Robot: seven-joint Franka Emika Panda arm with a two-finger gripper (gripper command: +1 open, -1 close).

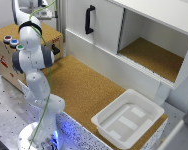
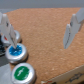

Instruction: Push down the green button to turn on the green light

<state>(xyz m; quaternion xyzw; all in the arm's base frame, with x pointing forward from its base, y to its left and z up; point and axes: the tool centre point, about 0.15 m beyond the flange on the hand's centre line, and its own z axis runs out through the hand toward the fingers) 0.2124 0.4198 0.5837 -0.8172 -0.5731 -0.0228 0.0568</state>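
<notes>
The green button [image 2: 22, 73] is seen in the wrist view just beside the blue button [image 2: 15, 51], on a wooden box [image 1: 49, 35] at the cork worktop [image 1: 89, 90]. The hand [image 2: 39, 33] is spread wide, empty, above the buttons. Pressing appears not yet done; no green light can be seen.

Showing green on the green button [image 2: 22, 73] with a pale grey ring, blue on the blue button [image 2: 15, 51], red on the red button [image 1: 7, 38]; displaying speckled brown cork on the desk [image 1: 84, 87], plain white on the tray [image 1: 128, 118], white with a black handle [image 1: 89, 19] on the cabinet [image 1: 101, 27]
</notes>
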